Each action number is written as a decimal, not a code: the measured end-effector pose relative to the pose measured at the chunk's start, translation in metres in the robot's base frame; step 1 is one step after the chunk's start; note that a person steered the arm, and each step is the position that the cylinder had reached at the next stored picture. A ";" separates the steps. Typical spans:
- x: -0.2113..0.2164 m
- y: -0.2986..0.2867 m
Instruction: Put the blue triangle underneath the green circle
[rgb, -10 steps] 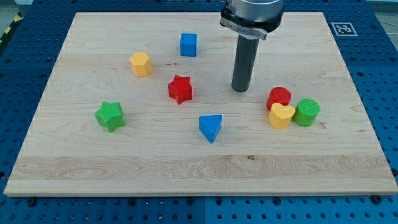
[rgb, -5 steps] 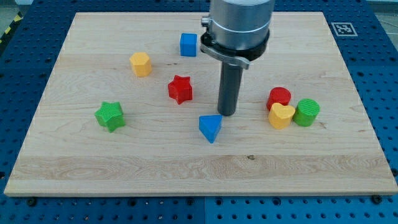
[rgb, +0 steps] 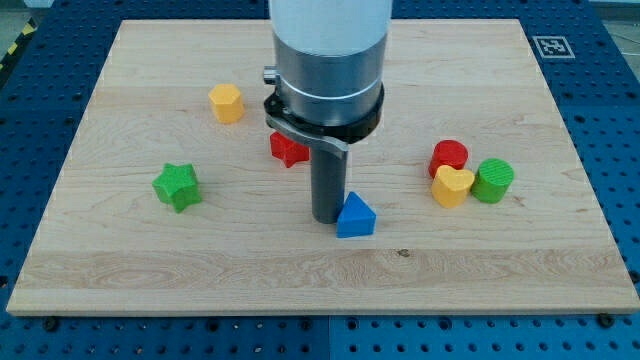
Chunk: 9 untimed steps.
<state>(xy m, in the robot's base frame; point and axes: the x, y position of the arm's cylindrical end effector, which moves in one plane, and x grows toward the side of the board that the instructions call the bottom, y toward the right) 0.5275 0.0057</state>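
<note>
The blue triangle (rgb: 355, 216) lies on the wooden board (rgb: 180, 260), a little below the middle. My tip (rgb: 326, 218) stands right at the triangle's left side, touching it or nearly so. The green circle (rgb: 493, 180) sits at the view's right, in a tight cluster with a yellow heart (rgb: 452, 186) and a red round block (rgb: 449, 157). The triangle is well to the left of the green circle and slightly lower.
A red star (rgb: 287, 149) is partly hidden behind the arm's body. A yellow hexagon block (rgb: 226, 102) sits at the upper left and a green star (rgb: 177, 186) at the left. The blue cube seen earlier is hidden by the arm.
My tip moved down and left from the board's upper middle to the triangle's left side. The blue triangle shifted a little to the right and turned. The arm now hides the blue cube.
</note>
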 end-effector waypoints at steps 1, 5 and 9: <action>0.000 0.012; 0.016 0.021; 0.016 0.059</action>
<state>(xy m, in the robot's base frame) 0.5435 0.0645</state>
